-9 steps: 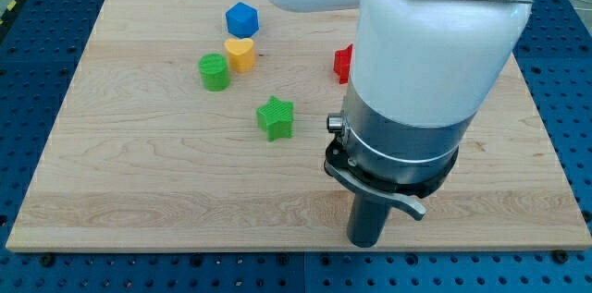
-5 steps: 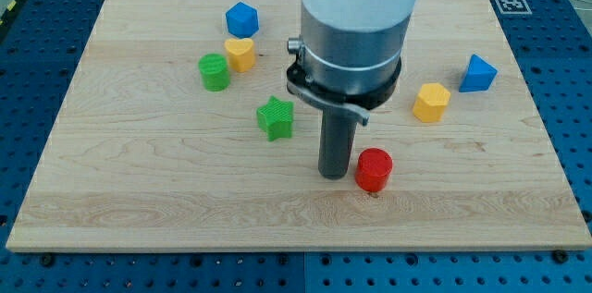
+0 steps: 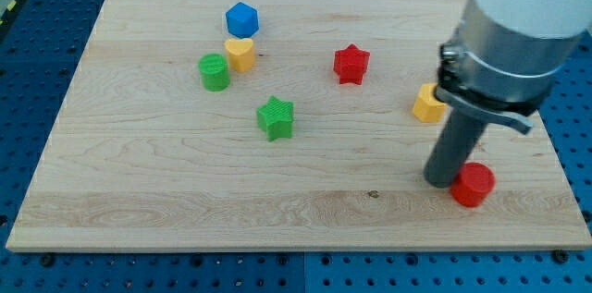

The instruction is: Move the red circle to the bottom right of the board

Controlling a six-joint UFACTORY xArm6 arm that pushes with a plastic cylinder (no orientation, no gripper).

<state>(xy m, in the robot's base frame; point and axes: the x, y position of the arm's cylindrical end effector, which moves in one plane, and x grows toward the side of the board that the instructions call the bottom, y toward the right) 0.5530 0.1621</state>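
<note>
The pale wooden worktop (image 3: 166, 191) filled most of the view, resting on a blue perforated base (image 3: 37, 43) that showed around its edges. Over its right side stood the arm's white and grey body (image 3: 518, 34), ending in a straight dark rod, and my tip (image 3: 442, 183) sat on the wood near the view's bottom right. There were no jaws to describe (this arm carries only the rod), so nothing was held. The red circle block (image 3: 473, 185) lay just to the right of my tip, touching it or very nearly so, close to the worktop's bottom-right corner. Above the rod, a yellow block (image 3: 425, 104) peeped out at the arm's left edge, partly hidden, its shape not clear. A red star block (image 3: 351, 64) sat well apart towards the view's upper middle. A green star block (image 3: 276, 117) lay left of centre. Further up and left, a green round block (image 3: 214, 72) sat just beside a yellow heart block (image 3: 240, 54), the two touching or almost so, and a blue angular block (image 3: 242, 19) stood just above them near the worktop's top edge.
</note>
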